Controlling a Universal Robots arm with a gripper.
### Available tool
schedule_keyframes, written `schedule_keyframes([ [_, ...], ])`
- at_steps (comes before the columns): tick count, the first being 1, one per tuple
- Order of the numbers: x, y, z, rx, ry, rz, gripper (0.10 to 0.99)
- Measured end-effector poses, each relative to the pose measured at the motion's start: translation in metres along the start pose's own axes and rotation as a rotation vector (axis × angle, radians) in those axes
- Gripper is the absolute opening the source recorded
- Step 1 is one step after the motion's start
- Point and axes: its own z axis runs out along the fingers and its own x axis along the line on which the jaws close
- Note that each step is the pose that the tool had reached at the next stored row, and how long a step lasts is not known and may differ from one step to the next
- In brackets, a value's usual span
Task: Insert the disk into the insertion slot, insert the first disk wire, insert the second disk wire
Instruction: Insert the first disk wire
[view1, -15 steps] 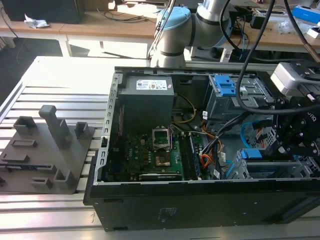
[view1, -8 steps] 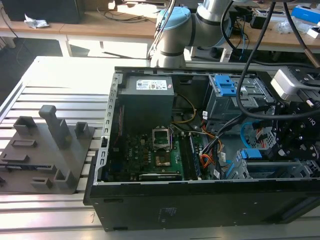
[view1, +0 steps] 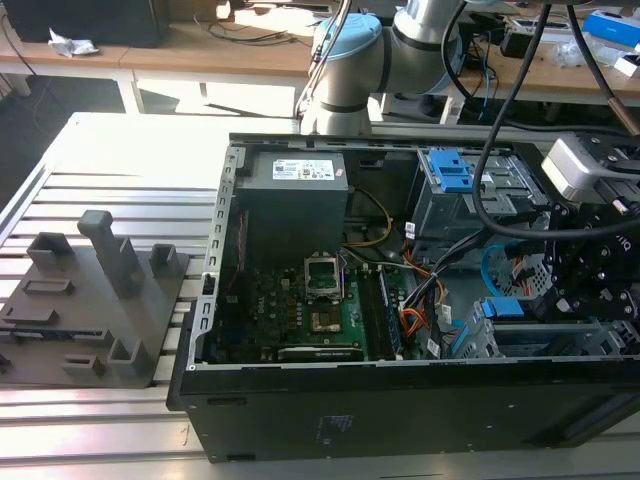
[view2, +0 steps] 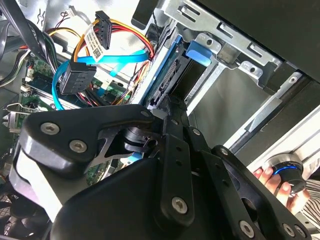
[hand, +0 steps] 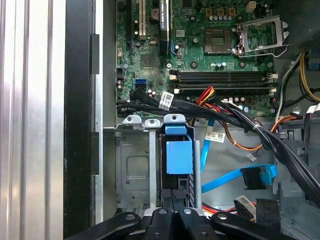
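The disk (hand: 178, 156), with its bright blue carrier, stands on edge inside the insertion slot (hand: 134, 172), the silver sheet-metal cage at the case's front corner. The exterior view shows the disk (view1: 500, 308) low on its right. My gripper (hand: 175, 214) is shut, its black fingertips (view2: 169, 106) right against the disk's outer end (view2: 167, 82). The second disk wire (hand: 225, 179), thin, flat and light blue, loops loose beside the cage and ends in a black plug (hand: 252, 178). In the second wrist view the wire (view2: 117, 61) and its plug (view2: 77, 80) hang free.
A black cable bundle (hand: 215, 111) crosses above the cage, with orange and red wires (hand: 235, 140) beside it. The motherboard (view1: 330, 300) and grey power supply (view1: 295, 195) fill the case's left part in the exterior view. A grey fixture block (view1: 95, 300) stands outside on the exterior view's left. A hand (view2: 277, 182) shows beyond the case.
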Motion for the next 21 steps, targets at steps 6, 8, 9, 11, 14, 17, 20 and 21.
schedule_keyframes([
  [6,0.0000,-0.0001,0.0000,0.000,0.0000,0.000,0.106],
  [8,0.0000,-0.0001,0.0000,0.000,0.0000,0.000,0.106],
  [9,0.0000,-0.0001,0.0000,0.000,0.0000,0.000,0.106],
  [11,0.0000,-0.0002,0.0000,0.000,0.0000,0.000,0.114],
  [14,0.0000,-0.0002,-0.0001,0.000,0.0004,0.000,0.286],
  [17,0.0000,-0.0002,-0.0001,0.000,0.0001,0.000,0.341],
  [20,-0.0002,-0.0009,-0.0001,0.000,0.0000,0.000,0.341],
  [21,-0.0004,-0.0059,-0.0005,0.000,0.0001,0.000,0.341],
])
